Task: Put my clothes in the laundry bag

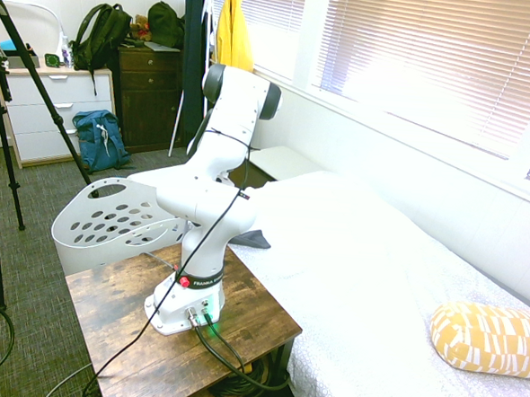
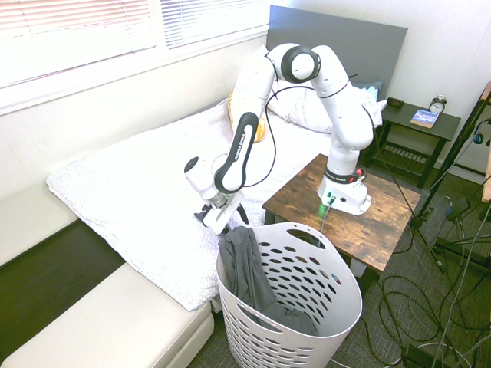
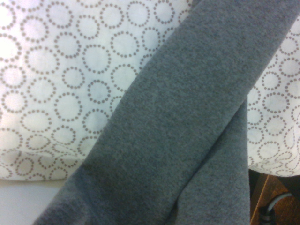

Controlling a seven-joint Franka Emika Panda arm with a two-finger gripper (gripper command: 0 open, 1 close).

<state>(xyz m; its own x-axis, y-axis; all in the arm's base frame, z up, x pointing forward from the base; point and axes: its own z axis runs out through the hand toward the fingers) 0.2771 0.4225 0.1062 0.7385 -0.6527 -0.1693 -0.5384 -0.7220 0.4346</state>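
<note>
One dark grey garment (image 2: 247,270) hanging over the far-left rim of the white laundry basket (image 2: 341,307) — partly inside, upper end trailing onto the bed (image 2: 130,192) beside it. Gripper (image 2: 222,218) hovering just above that upper end, jaws spread wide, pinching nothing. Looking thin, soft and light — probably folding and sliding easily, so pinching a bunched fold near the rim seeming best. Reading "FRANKA" on the arm's base band (image 1: 208,280); remaining letters too small.
</note>
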